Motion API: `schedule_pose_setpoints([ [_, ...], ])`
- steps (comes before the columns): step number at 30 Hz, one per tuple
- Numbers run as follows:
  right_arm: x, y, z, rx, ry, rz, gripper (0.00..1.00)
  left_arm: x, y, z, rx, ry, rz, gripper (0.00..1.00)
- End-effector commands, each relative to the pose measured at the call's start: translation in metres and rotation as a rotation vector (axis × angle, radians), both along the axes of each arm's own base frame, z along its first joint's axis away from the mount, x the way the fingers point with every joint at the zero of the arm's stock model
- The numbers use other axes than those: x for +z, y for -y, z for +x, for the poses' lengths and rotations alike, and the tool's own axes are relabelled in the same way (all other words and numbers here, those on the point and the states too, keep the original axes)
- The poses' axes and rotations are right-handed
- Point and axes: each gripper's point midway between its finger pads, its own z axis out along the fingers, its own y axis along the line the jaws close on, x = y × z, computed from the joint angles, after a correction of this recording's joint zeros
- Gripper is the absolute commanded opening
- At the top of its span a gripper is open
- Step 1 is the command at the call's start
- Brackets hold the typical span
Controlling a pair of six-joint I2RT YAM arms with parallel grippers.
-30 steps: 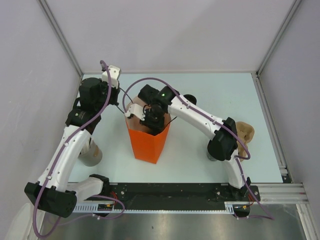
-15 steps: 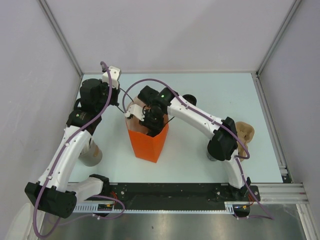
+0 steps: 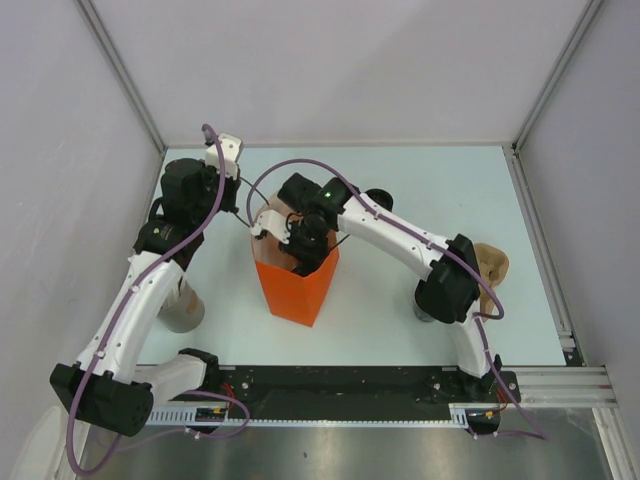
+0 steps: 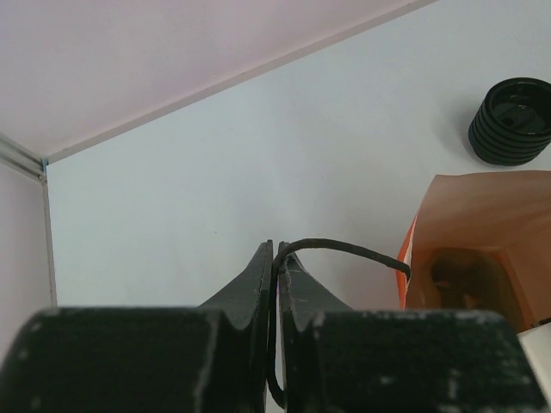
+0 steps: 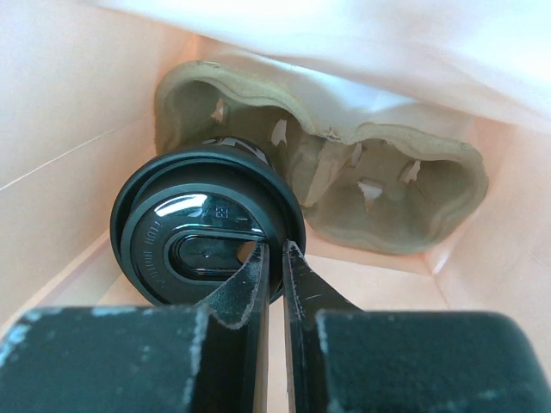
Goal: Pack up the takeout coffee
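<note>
Little had shifted: the right gripper, nearly shut, stayed above the small black lidded cup inside the orange paper bag. The left gripper pinched one of its thin black handles; placement looked done.

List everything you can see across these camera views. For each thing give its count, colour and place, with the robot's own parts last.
takeout coffee: one, black, seated in the cup tray inside the bag
cup tray: one, beige pulp, at the bottom of the bag
paper bag: one, orange outside and brown inside, upright mid-table
bag handles: two, black cord, one at the bag's left side and one at its right side
lid stack: one, black, on the table behind the bag
grey cup: one, at the table's left, partly under the left arm
spare tray: one, tan, at the table's right edge
left gripper: one, black, shut on the left bag handle
right gripper: one, black, shut, inside the bag at the lid
</note>
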Motion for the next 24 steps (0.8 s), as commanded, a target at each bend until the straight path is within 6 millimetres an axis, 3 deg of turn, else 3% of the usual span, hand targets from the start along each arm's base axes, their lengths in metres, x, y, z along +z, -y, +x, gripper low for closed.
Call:
schedule_pose_setpoints([
  [1, 0.03, -0.001, -0.006, 0.001, 0.015, 0.073, 0.0, 0.014, -0.005, 0.005, 0.031, 0.053, -0.016, 0.08],
  [8, 0.043, -0.004, -0.007, 0.005, 0.033, 0.115, 0.0, 0.01, -0.005, 0.007, 0.032, 0.042, -0.015, 0.08],
  [24, 0.043, -0.006, -0.007, -0.007, 0.02, 0.135, 0.0, 0.01, -0.004, 0.006, 0.029, 0.042, -0.014, 0.07],
])
